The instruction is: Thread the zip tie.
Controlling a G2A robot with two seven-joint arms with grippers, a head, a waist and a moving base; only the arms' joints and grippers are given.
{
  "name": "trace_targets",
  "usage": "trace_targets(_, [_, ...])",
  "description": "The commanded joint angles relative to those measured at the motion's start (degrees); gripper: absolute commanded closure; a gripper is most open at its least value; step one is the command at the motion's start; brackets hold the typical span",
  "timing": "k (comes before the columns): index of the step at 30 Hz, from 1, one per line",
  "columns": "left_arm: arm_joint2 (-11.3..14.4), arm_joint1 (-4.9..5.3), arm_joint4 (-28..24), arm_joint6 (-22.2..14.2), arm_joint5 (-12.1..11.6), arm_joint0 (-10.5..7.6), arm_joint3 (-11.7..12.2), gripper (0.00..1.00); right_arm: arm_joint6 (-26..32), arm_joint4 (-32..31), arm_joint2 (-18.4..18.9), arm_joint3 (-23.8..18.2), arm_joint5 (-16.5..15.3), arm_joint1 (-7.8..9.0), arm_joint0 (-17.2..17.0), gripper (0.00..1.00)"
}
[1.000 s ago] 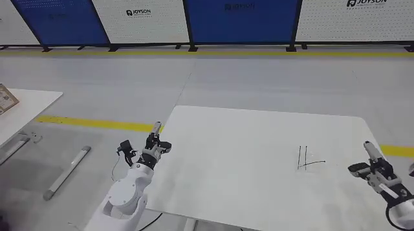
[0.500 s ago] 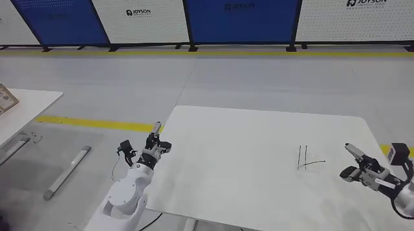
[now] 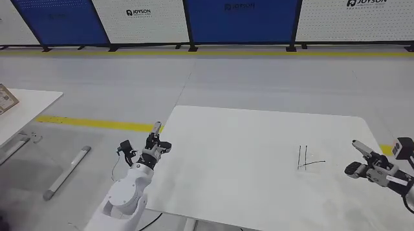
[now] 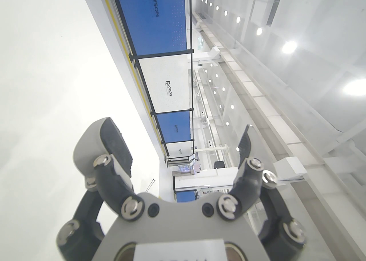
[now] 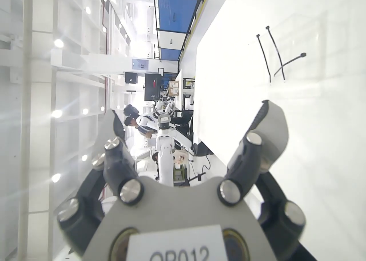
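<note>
Two tables are counted in the top view: the white table [image 3: 246, 160] at the centre and a second table [image 3: 26, 105] at nine o'clock. Three black zip ties [image 5: 275, 51] are counted on the white table, toward four o'clock, two laid side by side and one crosswise. Two grippers are counted, the left gripper [image 3: 155, 132] at eight o'clock and the right gripper [image 3: 354, 156] at four o'clock. At twelve o'clock, two blue panels [image 3: 242, 4] and three white panels [image 3: 139, 11] are counted

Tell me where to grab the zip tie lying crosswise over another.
Grip the crosswise zip tie near its head end, which sticks out clear of the two parallel zip ties. It lies flat, so probably come down from above, the right gripper astride the strap.
</note>
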Motion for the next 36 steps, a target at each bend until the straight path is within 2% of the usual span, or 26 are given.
trace_targets(1, [0.0,0.0,0.0,0.0,0.0,0.0,0.0,0.0,3.08,-0.31,-0.23,2.63,-0.81,0.38,2.48,0.0])
trace_targets(5, [0.0,0.0,0.0,0.0,0.0,0.0,0.0,0.0,10.0,-2.37,-3.23,9.99,-1.86,1.11,9.46,0.0])
trace_targets(8, [0.0,0.0,0.0,0.0,0.0,0.0,0.0,0.0,11.1,-4.29,-6.51,15.42,-1.95,1.19,13.87,0.0])
trace_targets(13, [0.0,0.0,0.0,0.0,0.0,0.0,0.0,0.0,13.61,-7.26,-12.26,22.29,-2.19,1.07,18.54,0.0])
trace_targets(36, [0.0,0.0,0.0,0.0,0.0,0.0,0.0,0.0,13.61,-7.26,-12.26,22.29,-2.19,1.07,18.54,0.0])
